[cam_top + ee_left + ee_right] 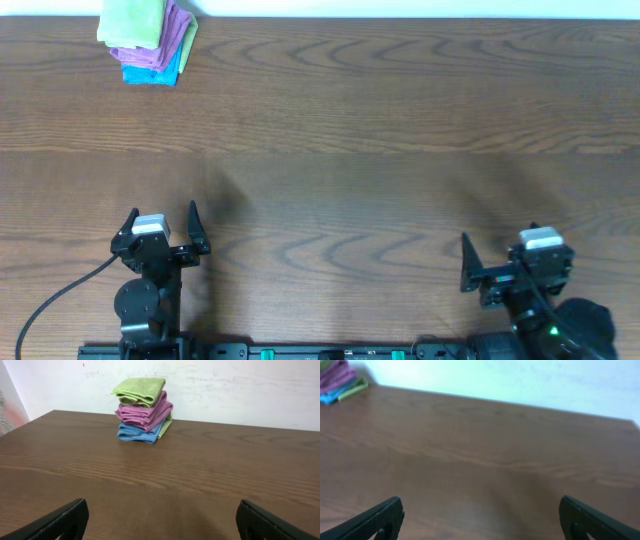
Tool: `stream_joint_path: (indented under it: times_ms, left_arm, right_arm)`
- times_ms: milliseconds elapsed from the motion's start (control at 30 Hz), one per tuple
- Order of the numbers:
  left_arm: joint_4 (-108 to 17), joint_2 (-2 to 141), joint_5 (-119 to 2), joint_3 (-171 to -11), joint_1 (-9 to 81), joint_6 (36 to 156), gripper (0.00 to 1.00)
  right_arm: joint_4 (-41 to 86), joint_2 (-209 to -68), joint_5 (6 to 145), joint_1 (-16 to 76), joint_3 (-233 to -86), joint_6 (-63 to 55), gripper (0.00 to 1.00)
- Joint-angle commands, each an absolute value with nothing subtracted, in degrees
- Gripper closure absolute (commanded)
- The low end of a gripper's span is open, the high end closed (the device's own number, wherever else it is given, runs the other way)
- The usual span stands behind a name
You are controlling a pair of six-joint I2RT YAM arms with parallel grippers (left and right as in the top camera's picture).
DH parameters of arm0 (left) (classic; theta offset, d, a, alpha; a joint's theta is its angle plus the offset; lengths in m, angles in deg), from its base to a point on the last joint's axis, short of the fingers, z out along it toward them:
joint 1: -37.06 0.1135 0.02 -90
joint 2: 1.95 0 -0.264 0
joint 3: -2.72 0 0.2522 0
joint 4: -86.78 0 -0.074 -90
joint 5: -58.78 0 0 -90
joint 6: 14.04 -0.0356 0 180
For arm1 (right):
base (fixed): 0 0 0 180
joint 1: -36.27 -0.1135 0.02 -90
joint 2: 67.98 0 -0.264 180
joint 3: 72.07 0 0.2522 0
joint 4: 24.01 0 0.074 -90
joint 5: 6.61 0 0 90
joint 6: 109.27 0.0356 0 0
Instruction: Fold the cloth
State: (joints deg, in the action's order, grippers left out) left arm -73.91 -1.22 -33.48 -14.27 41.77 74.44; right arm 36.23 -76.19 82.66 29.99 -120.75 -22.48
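The lime-green cloth (133,20) (140,391) lies folded on top of a small stack at the table's far left corner. Under it are a purple folded cloth (178,38) (145,412) and a bright blue one (150,73) (136,434). My left gripper (163,214) (162,512) stands open near the front edge, far from the stack, with only bare wood between its fingers. My right gripper (500,243) (481,507) is open at the front right, also holding nothing. The right wrist view catches only the stack's lower edge (337,382) at its top left.
The brown wooden table (380,150) stretches between the grippers and the stack. A white wall (240,385) runs behind its far edge. A black cable (50,300) trails from the left arm's gripper end.
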Motion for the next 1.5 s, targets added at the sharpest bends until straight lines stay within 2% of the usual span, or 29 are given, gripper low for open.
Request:
stream_joint_path:
  times_ms: [0,167,1033,1467]
  left_arm:
    - [-73.2,-1.7,-31.9,-12.3,41.6,74.7,0.05]
    - [-73.2,-1.7,-31.9,-12.3,41.6,74.7,0.05]
    - [-73.2,-1.7,-31.9,-12.3,41.6,74.7,0.05]
    - [-73.2,-1.7,-31.9,-12.3,41.6,74.7,0.05]
  right_arm:
    - [35.8,-72.3,81.4,30.1,-117.3,-22.7,0.01]
    - [35.8,-68.3,81.4,29.3,-113.3,-22.5,0.01]
    - [35.8,-68.3,81.4,29.1,-96.1,-22.5,0.01]
    - [35.4,-68.3,81.4,29.1,-95.9,-22.5,0.01]
